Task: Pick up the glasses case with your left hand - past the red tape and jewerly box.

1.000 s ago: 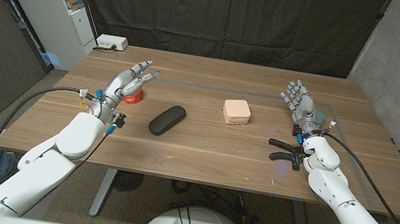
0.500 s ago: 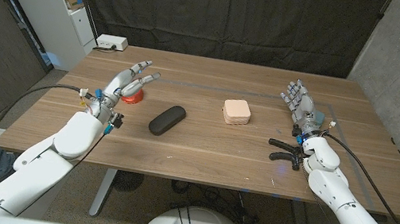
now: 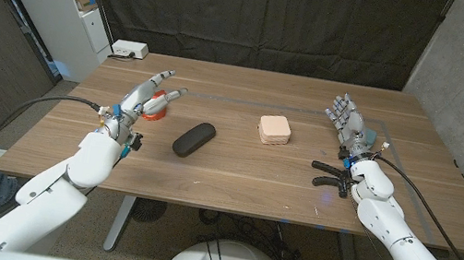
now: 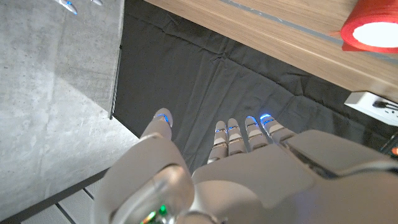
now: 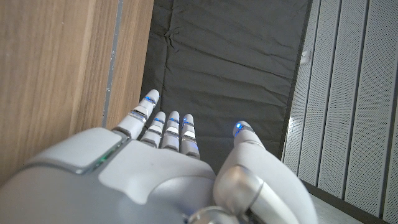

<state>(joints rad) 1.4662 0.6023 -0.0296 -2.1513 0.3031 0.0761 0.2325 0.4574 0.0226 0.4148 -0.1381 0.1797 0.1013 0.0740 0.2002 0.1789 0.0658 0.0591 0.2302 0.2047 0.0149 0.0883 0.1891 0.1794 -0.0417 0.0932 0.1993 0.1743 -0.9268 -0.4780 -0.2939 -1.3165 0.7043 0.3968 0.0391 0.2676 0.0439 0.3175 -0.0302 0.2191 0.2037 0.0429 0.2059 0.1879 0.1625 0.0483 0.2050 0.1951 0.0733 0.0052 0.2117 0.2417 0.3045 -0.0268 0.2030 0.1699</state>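
Black and oblong, the matte glasses case (image 3: 194, 139) lies aslant on the wooden bench (image 3: 234, 177) in the head view, left of the middle. One red tape roll (image 3: 154, 109) stands beyond and to the left of it, and one square pale pink jewelry box (image 3: 274, 129) stands well apart to its right. The left hand (image 3: 142, 102) hangs above the tape roll, fingers (image 3: 164, 78) spread wide and holding nothing, and has not reached the case. The right hand (image 3: 350, 130) waits near the far right side, fingers apart and level, also empty. A small white box (image 3: 130, 49) sits at the far left corner, and a black clamp-like tool (image 3: 330, 177) lies by the right forearm.

In the left wrist view, the left hand (image 4: 249, 174) shows its palm side, fingers (image 4: 227, 134) extended with gaps between them, and the red tape roll (image 4: 373, 25) shows on the bench (image 4: 280, 37) ahead of them.

In the right wrist view, the right hand (image 5: 161, 168) shows its fingers (image 5: 171, 127) stretched out and slightly parted, beside the bench (image 5: 56, 68) edge.

The main risk, as I judge it, is that the left hand is so near the tape that a sweep toward the case could knock the roll or close on it instead; a sideways approach could also push the smooth case along the bench.
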